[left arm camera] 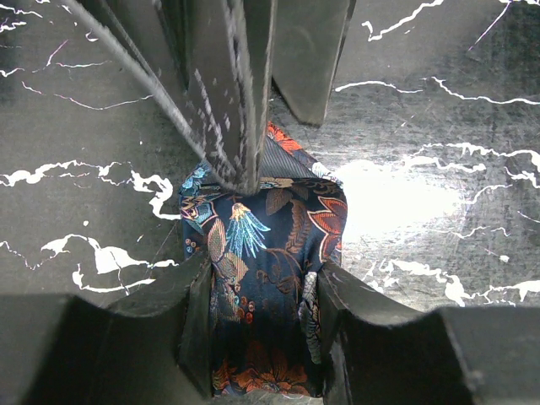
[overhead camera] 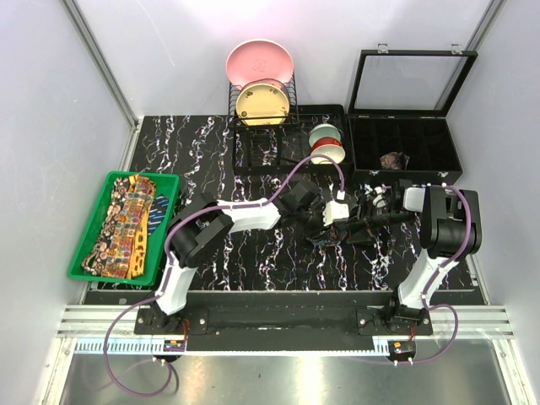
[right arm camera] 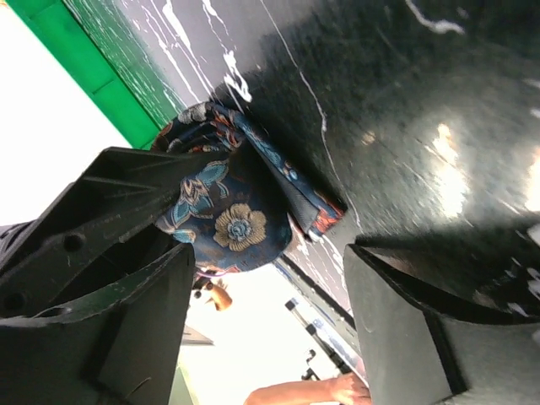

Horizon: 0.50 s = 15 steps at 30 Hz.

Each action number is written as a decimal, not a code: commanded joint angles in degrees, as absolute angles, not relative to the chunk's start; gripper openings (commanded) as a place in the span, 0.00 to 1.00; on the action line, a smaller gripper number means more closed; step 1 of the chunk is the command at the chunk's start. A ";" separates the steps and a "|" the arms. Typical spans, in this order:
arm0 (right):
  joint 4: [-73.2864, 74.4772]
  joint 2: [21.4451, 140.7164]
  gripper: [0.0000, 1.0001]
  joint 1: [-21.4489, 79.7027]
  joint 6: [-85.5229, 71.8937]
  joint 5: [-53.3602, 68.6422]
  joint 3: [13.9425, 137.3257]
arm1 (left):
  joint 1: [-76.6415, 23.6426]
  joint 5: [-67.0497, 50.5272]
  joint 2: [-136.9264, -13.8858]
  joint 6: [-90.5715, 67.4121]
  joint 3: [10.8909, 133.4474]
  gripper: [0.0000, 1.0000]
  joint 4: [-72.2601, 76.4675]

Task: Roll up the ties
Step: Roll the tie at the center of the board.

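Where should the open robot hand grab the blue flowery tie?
Probably the folded end of the blue flowery tie poking out past the left gripper, coming from the far side, opposite it. The left gripper already squeezes the middle, so the right gripper finds only that end bare.

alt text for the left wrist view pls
A bundled dark blue floral tie sits clamped between the two black fingers of the left pincer, low in the frame, on a black marbled table. The right pincer enters from the top with its jaws apart, one fingertip touching the tie's far edge.
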<state>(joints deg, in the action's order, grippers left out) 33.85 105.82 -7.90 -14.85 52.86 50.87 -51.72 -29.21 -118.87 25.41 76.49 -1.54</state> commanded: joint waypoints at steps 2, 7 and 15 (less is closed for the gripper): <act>19.70 101.37 0.75 -6.50 -19.42 42.46 48.43 | -51.24 -27.25 -121.20 27.16 74.44 0.10 -7.91; 18.45 94.93 0.76 -6.24 -18.37 37.80 48.87 | -51.15 -27.16 -120.94 27.33 74.44 0.10 -8.17; 18.73 98.25 0.73 -4.04 -18.09 41.12 47.12 | -50.98 -27.07 -121.11 27.16 74.88 0.09 -8.17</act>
<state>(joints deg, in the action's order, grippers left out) 21.85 95.92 -5.63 -17.61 39.64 48.58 -51.70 -29.39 -118.87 25.74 76.49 -1.56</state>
